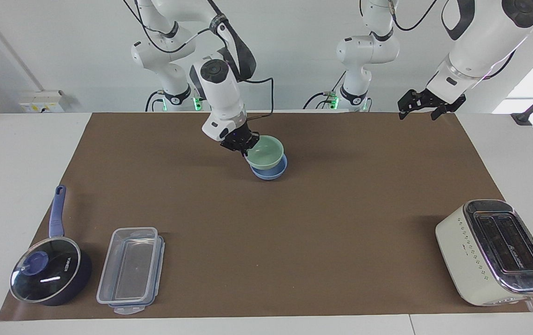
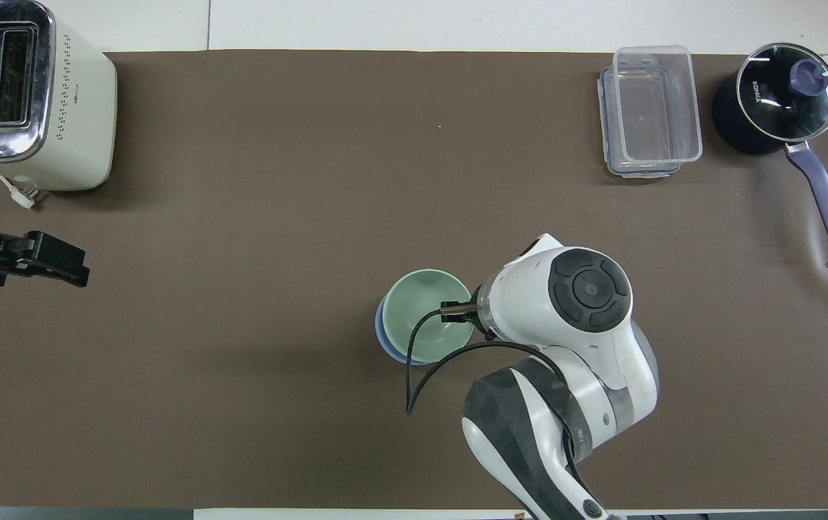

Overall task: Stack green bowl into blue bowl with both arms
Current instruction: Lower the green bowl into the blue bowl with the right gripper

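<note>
green bowl (image 1: 265,152): held up by its rim directly over the blue bowl, tilted a little, its underside not yet down in the blue bowl's mouth; whether the two touch cannot be told
blue bowl (image 1: 270,172): stands on the brown mat (image 1: 294,223) in the middle of the bench (image 1: 24,186), mostly covered by the green bowl; in the overhead view only a thin crescent of its rim (image 2: 383,339) shows at the side toward the left arm's end
right pincer (image 1: 243,145): clamped tight on the green bowl's rim, at the edge toward the right arm's end of the blue bowl; the right arm leans in over the mat from its base
left pincer (image 1: 416,105): fingers spread wide, nothing in them, up in the air over the mat's edge, well apart from the blue bowl toward the left arm's end; this arm waits
toaster (image 1: 494,251): cream with a chrome top, farther from the robots than the blue bowl, at the left arm's end of the mat
clear container (image 1: 129,270): rectangular, lying farther from the robots than the blue bowl, toward the right arm's end
saucepan (image 1: 50,272): dark blue with a glass lid, just beside the clear container, still farther from the blue bowl toward the right arm's end
</note>
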You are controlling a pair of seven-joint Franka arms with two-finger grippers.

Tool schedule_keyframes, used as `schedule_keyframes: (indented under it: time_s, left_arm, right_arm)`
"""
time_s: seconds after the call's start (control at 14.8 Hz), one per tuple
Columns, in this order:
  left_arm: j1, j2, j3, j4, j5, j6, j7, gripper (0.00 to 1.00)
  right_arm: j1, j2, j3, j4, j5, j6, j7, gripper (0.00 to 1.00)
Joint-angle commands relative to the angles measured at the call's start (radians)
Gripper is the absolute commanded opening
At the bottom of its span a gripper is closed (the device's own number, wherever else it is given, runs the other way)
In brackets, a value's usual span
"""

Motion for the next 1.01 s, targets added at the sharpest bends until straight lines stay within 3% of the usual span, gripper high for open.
schedule_keyframes:
  time_s: [0.0, 0.94]
  left_arm:
    - [-0.011, -0.007, 0.008, 0.011, 0.027, -0.011, -0.012, 1.00]
    - [-0.014, 0.000, 0.011, 0.006, 0.030, 0.081, -0.016, 1.00]
  right_arm:
    - [-0.004, 0.008, -0.002, 0.006, 0.047, 0.019, 0.015, 0.00]
    - [0.017, 0.031, -0.002, -0.037, 0.044, 0.085, 0.039, 0.00]
